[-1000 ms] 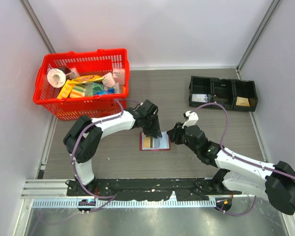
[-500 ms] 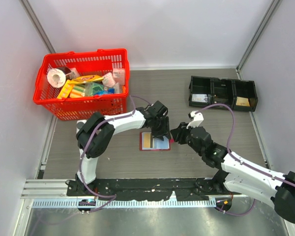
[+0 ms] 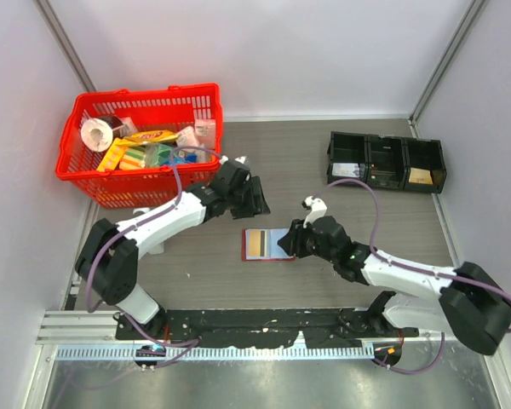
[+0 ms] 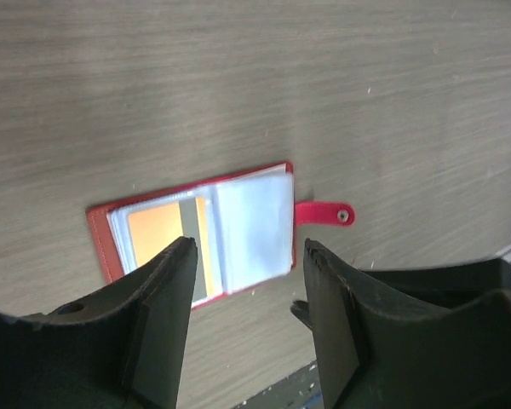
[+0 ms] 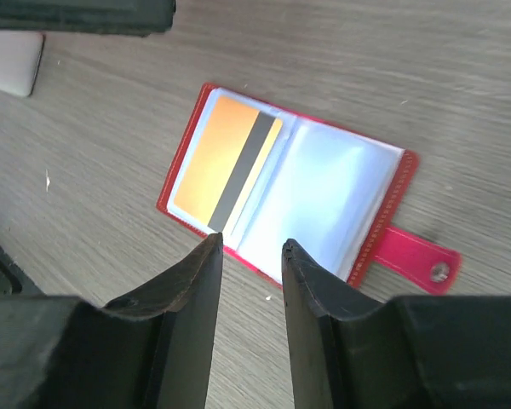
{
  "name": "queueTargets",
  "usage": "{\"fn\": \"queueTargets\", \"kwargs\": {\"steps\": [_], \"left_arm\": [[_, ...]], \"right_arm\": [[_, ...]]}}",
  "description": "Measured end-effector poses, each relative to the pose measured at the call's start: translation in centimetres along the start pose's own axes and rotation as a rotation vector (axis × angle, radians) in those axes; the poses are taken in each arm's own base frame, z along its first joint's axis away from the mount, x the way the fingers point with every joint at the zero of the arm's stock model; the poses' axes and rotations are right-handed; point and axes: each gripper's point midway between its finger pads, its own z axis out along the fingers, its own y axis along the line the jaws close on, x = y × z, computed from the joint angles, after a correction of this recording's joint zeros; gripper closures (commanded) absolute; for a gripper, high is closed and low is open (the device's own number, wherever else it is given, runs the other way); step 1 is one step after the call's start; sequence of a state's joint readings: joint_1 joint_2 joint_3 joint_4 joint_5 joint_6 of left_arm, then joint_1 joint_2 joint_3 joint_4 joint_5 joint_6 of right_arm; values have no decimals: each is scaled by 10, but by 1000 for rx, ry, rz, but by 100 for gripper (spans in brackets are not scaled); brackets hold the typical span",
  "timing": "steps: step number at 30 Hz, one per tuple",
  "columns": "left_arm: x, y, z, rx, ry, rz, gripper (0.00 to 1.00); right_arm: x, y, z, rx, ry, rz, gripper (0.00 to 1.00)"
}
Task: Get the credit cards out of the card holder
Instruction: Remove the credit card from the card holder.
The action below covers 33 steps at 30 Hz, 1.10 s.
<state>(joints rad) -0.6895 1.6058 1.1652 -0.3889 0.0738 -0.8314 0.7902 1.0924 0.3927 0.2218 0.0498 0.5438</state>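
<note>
Card holder (image 3: 266, 244) spread open on table (image 3: 366, 226), gold card (image 5: 226, 166) in one pocket, left gripper (image 4: 247, 256) wide apart and empty, holder below between its fingers, right gripper (image 5: 251, 247) narrowly parted, empty, holder just ahead of its tips.

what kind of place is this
Probably a robotics lab test cell: a left arm and right arm bolted to a table walled by white panels, with a red basket and black bins as props.
</note>
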Motion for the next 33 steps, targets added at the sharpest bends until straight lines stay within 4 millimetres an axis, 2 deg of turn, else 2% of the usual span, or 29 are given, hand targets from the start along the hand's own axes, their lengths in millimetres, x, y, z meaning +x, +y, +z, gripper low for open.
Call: {"fn": "queueTargets", "kwargs": {"steps": [2,6,12,20,27,33], "left_arm": [[3,7,-4,-5,-11,3,48],[17,25,-4,-45,-12,61,53],[19,34,-3,-63,-18,102,57],[19,40,0,-83,-12,131,51],[54,52,8,-194,121,187,46],[63,52,4,-238,134,226,45]], "right_arm": [[10,5,8,-25,48,15,61],[18,19,25,-92,91,55,61],[24,29,44,-142,120,115,61],[24,17,63,-145,121,250,61],[33,5,72,-152,139,332,61],[33,-2,69,-176,140,383,61]]}}
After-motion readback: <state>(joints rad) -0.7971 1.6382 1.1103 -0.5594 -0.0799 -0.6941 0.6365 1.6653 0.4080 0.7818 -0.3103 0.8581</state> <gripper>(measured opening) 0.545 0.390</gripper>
